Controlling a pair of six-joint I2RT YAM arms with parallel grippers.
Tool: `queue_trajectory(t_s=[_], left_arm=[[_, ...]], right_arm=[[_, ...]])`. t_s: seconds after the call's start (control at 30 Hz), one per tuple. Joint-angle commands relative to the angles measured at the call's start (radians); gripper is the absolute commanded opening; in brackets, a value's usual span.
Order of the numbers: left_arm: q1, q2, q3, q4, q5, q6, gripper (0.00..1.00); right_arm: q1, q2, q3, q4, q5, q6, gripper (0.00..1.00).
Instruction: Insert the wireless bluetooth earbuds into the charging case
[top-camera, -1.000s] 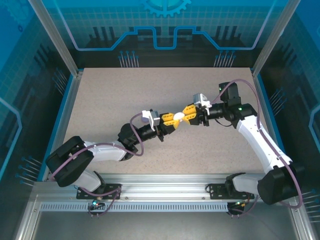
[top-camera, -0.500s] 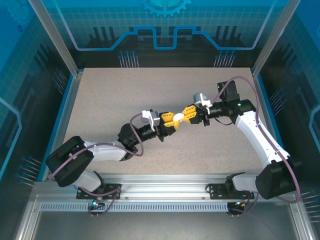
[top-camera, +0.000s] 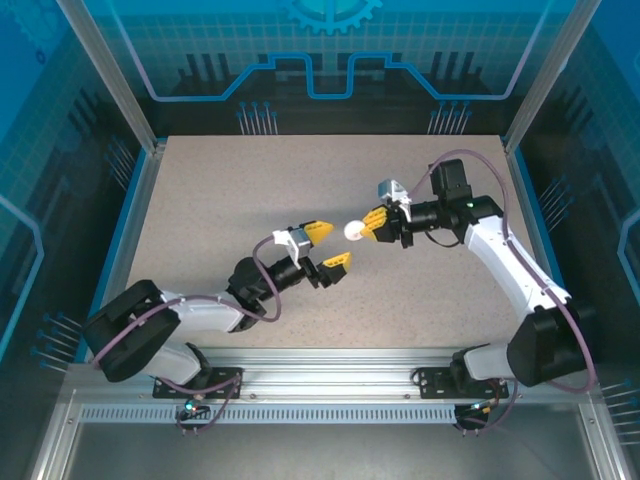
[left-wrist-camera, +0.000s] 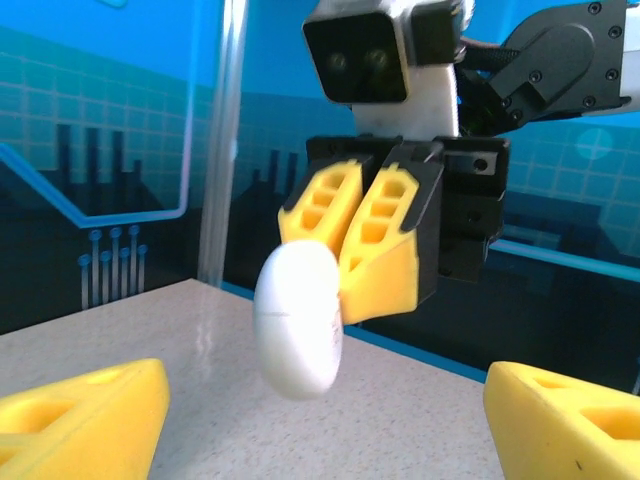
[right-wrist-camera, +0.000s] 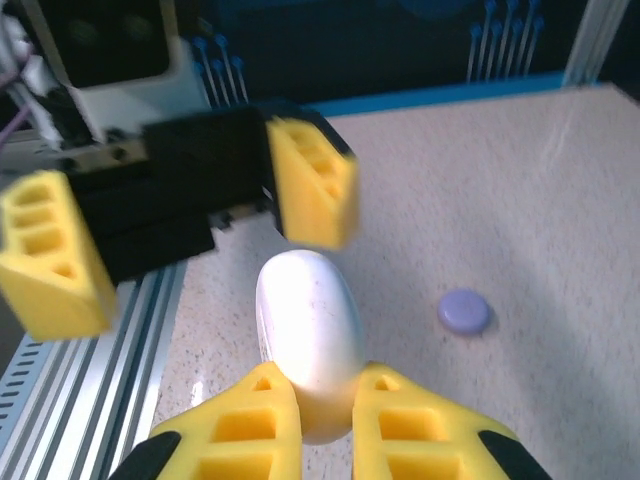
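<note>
Speckled tabletop — right hand pinching white case; left hand spread.

**Even light overhead; wrist views soft up close**

The top view is bright and even, with faint soft shadows on the speckled table. From the left wrist, the white case is nearly washed out and the near yellow fingers blurred. From the right wrist, the left gripper is smeared and soft.
</note>
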Motion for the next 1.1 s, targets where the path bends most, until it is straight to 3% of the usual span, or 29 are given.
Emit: queue_trajectory(t_s=[0.0, 0.2, 0.47, 0.7, 1.07], left_arm=[[0.001, -0.085, -0.048, -0.057, -0.136, 0.045, 0.83], [0.003, -0.241, -0.095, -0.293, -0.314, 0.083, 0.86], [0.029, -0.478, -0.064, -0.805, -0.573, 0.036, 0.87], [0.075, -0.587, -0.059, -0.982, -0.585, -0.001, 0.85], [0.12, -0.573, -0.008, -1.122, -0.562, -0.073, 0.84]], right_arm=[[0.013, 0.063, -0.009, 0.015, 0.129, 0.133, 0.03], [0.025, 0.231, 0.031, 0.069, 0.288, 0.375, 0.03], [0.075, 0.476, 0.182, -0.025, 0.407, 0.519, 0.04], [0.086, 0.628, 0.318, -0.101, 0.439, 0.63, 0.02], [0.087, 0.751, 0.42, -0.159, 0.461, 0.703, 0.02]])
